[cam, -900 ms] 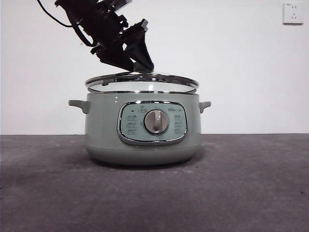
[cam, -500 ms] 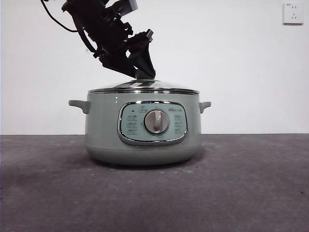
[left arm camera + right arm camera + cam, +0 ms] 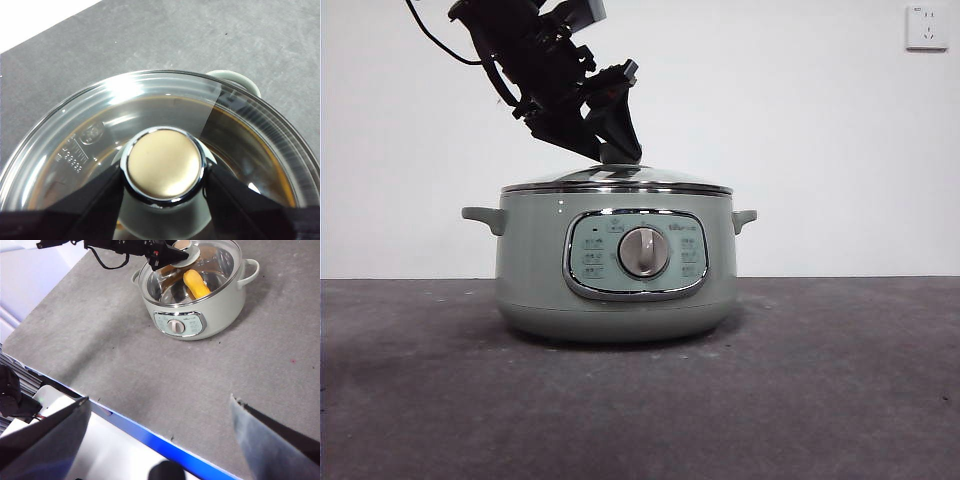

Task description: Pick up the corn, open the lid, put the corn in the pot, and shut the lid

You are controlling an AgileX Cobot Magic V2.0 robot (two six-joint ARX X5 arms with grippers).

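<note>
Pot (image 3: 615,270) at the middle of the table (image 3: 840,390), lid (image 3: 617,180) seated on its rim, corn (image 3: 196,284) lying inside, left gripper (image 3: 164,182) above, around the lid's knob (image 3: 164,165)

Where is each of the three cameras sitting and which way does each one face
Front view: low at table height, looking level at the pot; left hand comes from above.
Left wrist view: directly above the lid, looking down; its own jaws flank the knob.
Right wrist view: high and back, looking down across the table; right hand open, idle.
Shared: right wrist and front both show the pot; corn shows inside.
</note>
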